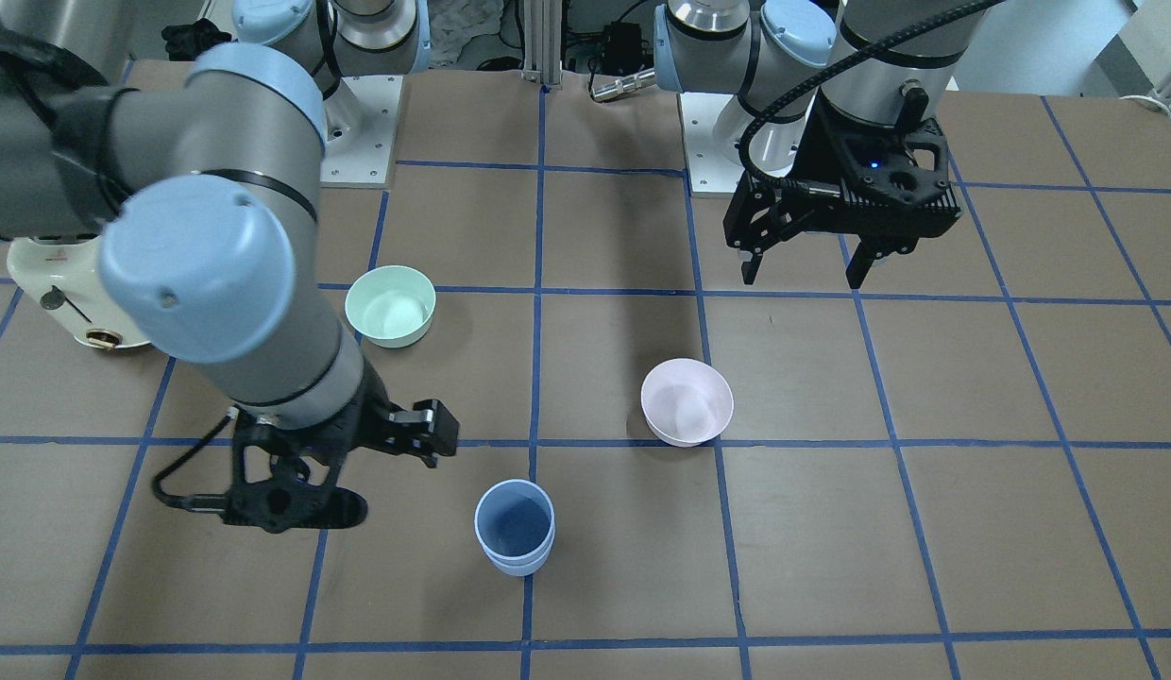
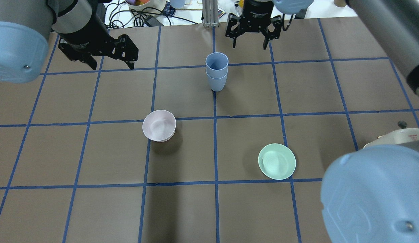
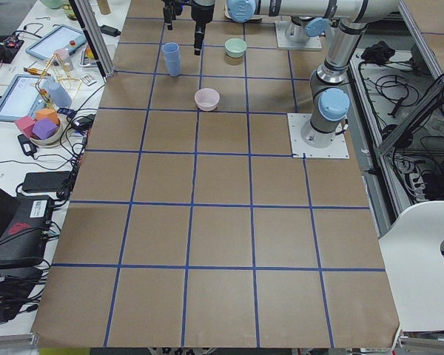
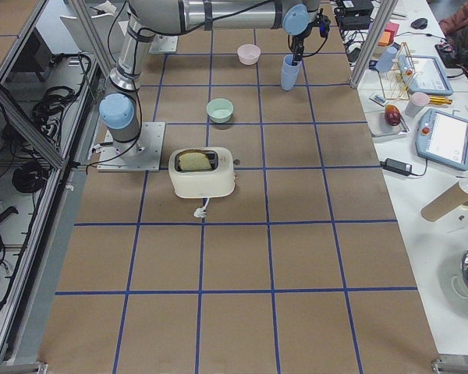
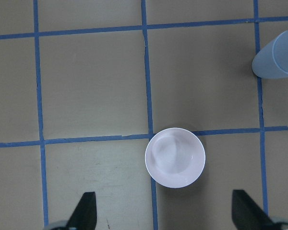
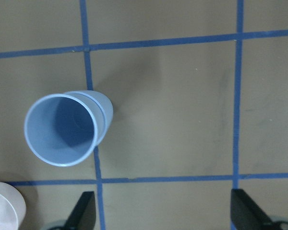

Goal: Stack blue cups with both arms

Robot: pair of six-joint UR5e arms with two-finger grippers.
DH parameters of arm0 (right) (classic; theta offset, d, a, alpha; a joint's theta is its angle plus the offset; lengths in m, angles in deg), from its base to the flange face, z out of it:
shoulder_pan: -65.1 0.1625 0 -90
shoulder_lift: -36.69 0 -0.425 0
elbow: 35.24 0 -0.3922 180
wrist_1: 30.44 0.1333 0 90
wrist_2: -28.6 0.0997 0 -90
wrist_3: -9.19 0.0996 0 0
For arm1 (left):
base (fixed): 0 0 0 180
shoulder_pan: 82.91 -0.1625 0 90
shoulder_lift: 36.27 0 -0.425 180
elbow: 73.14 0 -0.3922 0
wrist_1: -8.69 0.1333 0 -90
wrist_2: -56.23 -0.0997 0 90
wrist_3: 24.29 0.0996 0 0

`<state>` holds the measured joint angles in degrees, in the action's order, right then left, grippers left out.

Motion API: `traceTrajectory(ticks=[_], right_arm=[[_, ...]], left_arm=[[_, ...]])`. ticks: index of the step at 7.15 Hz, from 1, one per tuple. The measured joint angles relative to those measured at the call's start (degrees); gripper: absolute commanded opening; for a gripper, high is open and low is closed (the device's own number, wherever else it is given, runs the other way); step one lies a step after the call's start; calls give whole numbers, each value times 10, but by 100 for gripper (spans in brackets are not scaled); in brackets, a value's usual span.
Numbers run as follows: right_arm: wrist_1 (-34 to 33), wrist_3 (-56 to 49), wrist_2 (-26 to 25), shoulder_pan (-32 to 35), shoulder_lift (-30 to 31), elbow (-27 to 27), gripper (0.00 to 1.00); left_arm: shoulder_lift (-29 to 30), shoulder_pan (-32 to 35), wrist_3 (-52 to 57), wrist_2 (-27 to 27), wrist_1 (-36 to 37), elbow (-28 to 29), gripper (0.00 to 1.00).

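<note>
The two blue cups [image 2: 216, 76] stand nested one inside the other, upright on a blue tape line; they also show in the front view [image 1: 515, 529]. My right gripper [image 2: 250, 45] is open and empty, hovering just beyond and to the right of the stack. Its wrist view shows the stacked cups [image 6: 67, 129] to the left of the open fingers. My left gripper [image 2: 112, 65] is open and empty, well to the left of the cups, above the table. Its wrist view shows the cups [image 5: 278, 55] at the upper right edge.
A pale pink bowl [image 2: 159, 125] sits left of centre, under the left wrist camera [image 5: 175, 157]. A mint-green bowl [image 2: 276, 161] sits at the near right. A white toaster [image 4: 203, 171] stands near the right arm's base. Operators' clutter lines the far table edge.
</note>
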<state>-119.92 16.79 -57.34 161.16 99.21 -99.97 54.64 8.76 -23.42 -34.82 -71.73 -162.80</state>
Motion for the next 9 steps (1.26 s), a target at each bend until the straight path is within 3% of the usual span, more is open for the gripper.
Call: traceTrajectory(ticks=[2, 6, 9], right_arm=[[35, -91, -7, -61, 68, -49, 100], [30, -107, -7, -76, 214, -213, 100], [30, -96, -34, -75, 244, -244, 100]], left_arm=[[0, 0, 0, 0, 0, -1, 100], [0, 1, 0, 0, 0, -2, 100], [0, 0, -1, 0, 0, -2, 100]])
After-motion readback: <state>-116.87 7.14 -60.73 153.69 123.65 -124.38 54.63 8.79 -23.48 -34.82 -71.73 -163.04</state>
